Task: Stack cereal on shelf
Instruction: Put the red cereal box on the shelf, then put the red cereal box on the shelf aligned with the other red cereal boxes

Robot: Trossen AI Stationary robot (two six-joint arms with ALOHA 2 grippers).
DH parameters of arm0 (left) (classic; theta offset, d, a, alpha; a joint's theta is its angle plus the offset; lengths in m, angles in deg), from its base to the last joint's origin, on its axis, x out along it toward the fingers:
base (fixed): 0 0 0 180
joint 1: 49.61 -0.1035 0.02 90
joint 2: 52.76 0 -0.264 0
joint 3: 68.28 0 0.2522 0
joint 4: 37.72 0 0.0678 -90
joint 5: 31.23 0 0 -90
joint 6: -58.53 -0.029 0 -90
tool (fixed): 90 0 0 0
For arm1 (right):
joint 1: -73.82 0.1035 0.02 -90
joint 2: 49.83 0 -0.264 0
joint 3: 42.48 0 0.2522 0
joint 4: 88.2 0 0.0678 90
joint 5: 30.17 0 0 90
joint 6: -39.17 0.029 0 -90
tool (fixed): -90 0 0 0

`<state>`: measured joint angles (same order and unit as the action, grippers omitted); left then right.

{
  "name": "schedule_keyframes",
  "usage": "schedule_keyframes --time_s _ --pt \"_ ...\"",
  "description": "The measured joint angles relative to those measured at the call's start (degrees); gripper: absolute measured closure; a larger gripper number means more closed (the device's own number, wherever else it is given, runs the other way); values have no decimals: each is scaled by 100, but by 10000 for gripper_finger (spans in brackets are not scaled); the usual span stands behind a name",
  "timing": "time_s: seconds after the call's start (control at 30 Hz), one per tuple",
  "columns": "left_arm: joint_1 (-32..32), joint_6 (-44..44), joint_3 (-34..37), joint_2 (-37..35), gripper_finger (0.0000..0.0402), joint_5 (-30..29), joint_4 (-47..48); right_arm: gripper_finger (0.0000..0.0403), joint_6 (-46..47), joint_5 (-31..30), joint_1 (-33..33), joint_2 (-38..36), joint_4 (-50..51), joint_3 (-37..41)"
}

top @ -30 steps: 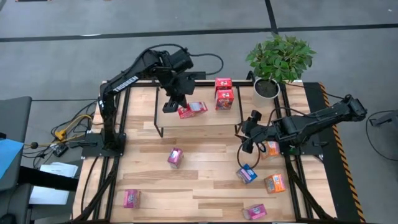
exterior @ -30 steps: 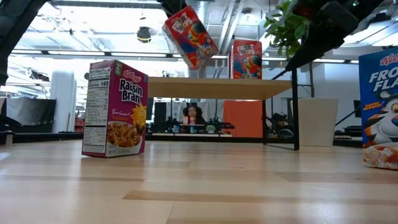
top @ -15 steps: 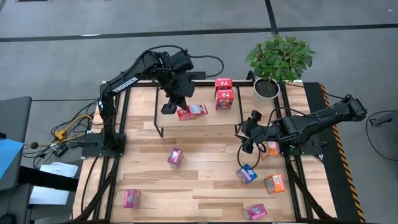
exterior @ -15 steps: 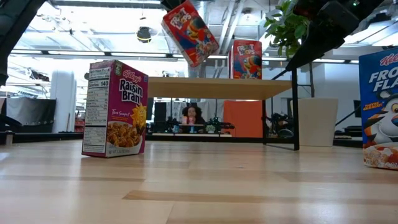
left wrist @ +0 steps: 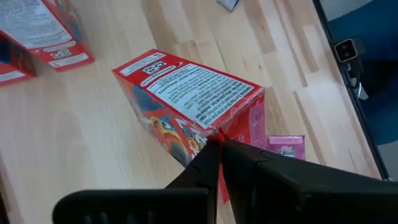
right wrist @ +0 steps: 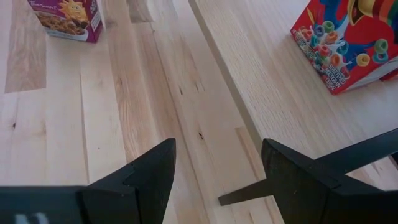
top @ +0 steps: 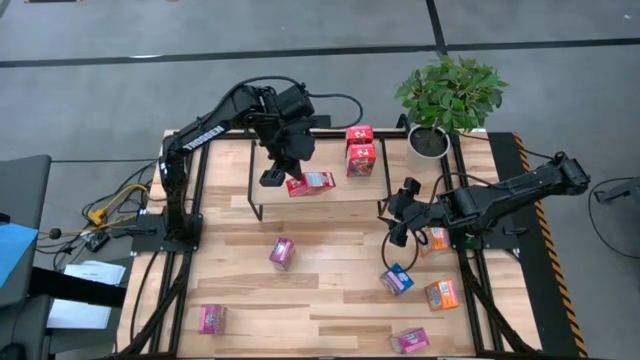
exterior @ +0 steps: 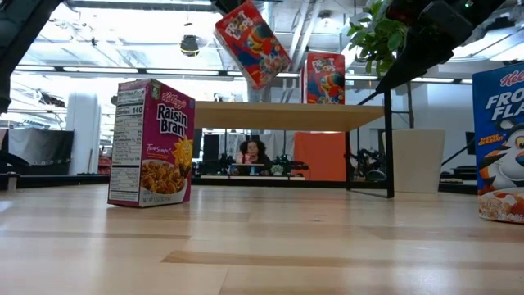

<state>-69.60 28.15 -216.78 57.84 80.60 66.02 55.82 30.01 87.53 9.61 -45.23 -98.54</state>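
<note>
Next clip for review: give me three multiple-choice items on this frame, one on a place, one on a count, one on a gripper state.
1. Where is the red box that the left gripper holds?
A. over the shelf
B. beside the plant
C. on the tabletop's near edge

2. How many red boxes stand on the shelf, not counting the held one?
A. none
B. two
C. four

3. How is the right gripper?
A. shut on a pink box
B. shut on nothing
C. open, holding nothing

Answers:
1 A, the low view shows it tilted above the board.
2 B, the high view shows two together.
3 C, its wrist view shows fingers spread over bare wood.
</note>
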Motion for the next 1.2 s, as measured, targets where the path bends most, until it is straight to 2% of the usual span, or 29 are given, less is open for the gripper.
schedule_keyframes --time_s 0.67,1.07,1.2 --pt "-16 1 5 110 401 -186 3 138 -13 0 0 2 23 0" --pt "-16 91 5 110 347 -508 1 138 -11 0 0 2 28 2" --pt "-16 98 5 110 340 -817 1 138 -9 0 0 2 28 2"
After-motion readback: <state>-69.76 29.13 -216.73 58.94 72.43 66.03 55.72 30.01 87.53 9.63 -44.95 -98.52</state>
